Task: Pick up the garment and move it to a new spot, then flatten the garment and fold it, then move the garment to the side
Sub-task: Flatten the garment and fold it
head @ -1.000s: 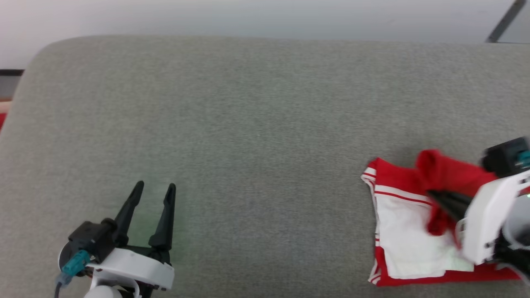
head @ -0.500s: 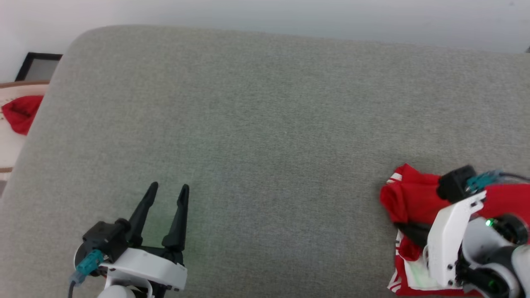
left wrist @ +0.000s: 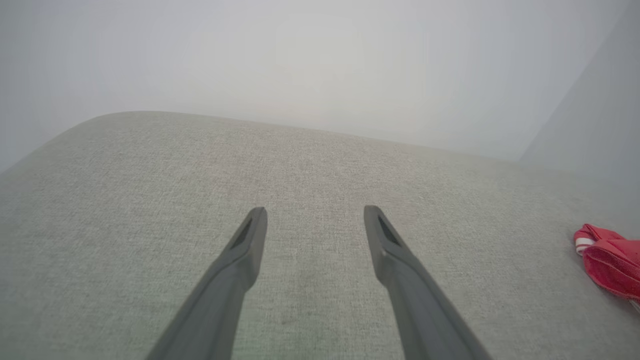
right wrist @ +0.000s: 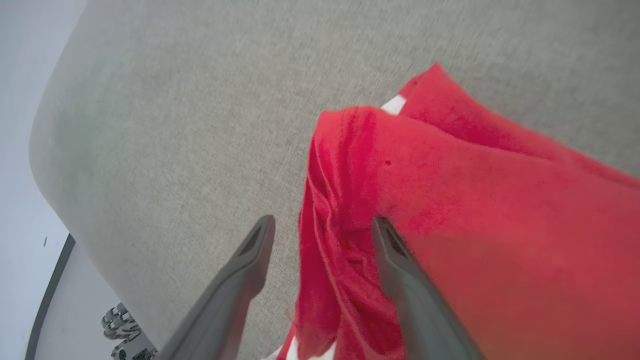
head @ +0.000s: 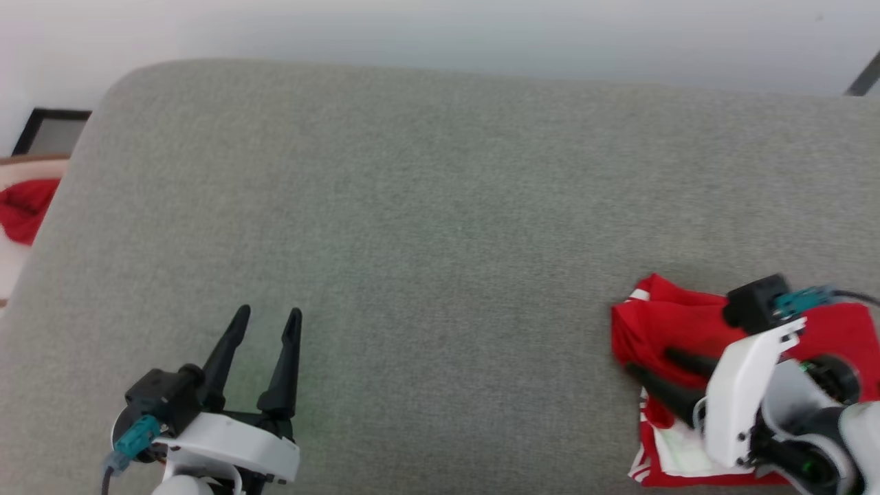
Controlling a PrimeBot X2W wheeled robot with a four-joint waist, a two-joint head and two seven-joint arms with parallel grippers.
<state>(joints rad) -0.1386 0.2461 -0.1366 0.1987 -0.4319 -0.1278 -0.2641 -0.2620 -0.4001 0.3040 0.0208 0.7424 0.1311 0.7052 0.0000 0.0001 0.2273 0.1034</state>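
The garment (head: pixel 680 323), a red jersey shirt with white trim, lies folded at the right end of the grey cushion (head: pixel 440 206). A red layer covers its top and some white shows at its near edge. My right gripper (head: pixel 652 361) is open at the shirt's left edge. In the right wrist view the bunched red fold (right wrist: pixel 340 210) runs between the spread fingers of that gripper (right wrist: pixel 322 220), one finger over bare cushion, the other over the cloth. My left gripper (head: pixel 269 311) stands open and empty above the cushion at the lower left. The left wrist view shows this gripper (left wrist: pixel 315 210) and the garment (left wrist: pixel 607 252) far right.
A plain red cloth scrap (head: pixel 20 206) lies on a pale surface beyond the cushion's left end, near a dark frame (head: pixel 51 130). The cushion's rounded far edge meets a white wall. Bare grey fabric stretches between the two grippers.
The head camera has shifted. My right gripper carried the lifted red fold leftward over the white sleeve, then opened; the fold now rests on the shirt. The left gripper has stayed open and still.
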